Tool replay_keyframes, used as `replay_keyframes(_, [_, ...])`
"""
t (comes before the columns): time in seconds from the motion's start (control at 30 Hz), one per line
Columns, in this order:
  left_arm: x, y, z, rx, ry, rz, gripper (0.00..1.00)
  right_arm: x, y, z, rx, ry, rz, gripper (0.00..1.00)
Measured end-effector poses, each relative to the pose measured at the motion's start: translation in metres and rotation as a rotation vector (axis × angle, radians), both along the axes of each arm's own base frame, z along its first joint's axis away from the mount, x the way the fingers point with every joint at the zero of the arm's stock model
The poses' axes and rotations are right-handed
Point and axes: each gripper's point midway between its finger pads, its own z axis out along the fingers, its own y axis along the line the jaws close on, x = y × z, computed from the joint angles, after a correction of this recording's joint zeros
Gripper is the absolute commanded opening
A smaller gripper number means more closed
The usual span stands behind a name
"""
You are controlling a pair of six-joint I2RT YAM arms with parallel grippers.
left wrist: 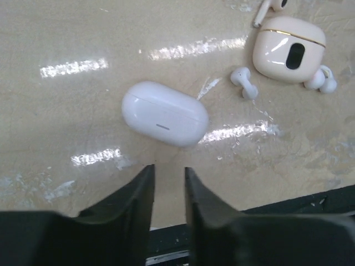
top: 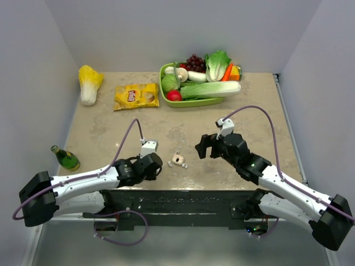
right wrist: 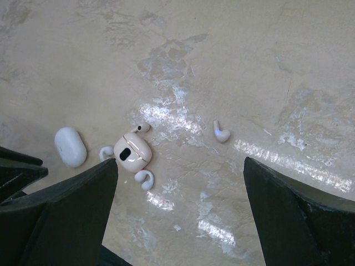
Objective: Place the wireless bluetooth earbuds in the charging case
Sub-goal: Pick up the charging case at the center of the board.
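Left gripper (left wrist: 169,168) nearly closed; two cases (right wrist: 70,146) (right wrist: 132,153), four earbuds (right wrist: 221,132) (right wrist: 141,128) (right wrist: 105,152) (right wrist: 146,178).

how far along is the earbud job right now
Nothing is done yet: the charging case lies closed, and the earbuds are loose on the table beside a cream case. In hand: nothing. The left gripper, jaws nearly together, sits near the charging case; the right gripper is open. Still to do: open it and seat the buds.
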Motion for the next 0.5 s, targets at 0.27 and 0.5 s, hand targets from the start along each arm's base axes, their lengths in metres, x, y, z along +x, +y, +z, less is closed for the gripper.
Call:
replay_keyframes(0.27, [-0.016, -0.006, -0.017, 0.031, 0.03, -0.035, 0.0, -0.001, -0.001, 0.001, 0.001, -0.001, 0.0, 0.98])
replay_keyframes(0.5, [-0.017, -0.007, -0.036, 0.07, 0.057, -0.028, 0.0, -0.002, -0.002, 0.005, 0.011, -0.012, -0.001, 0.98])
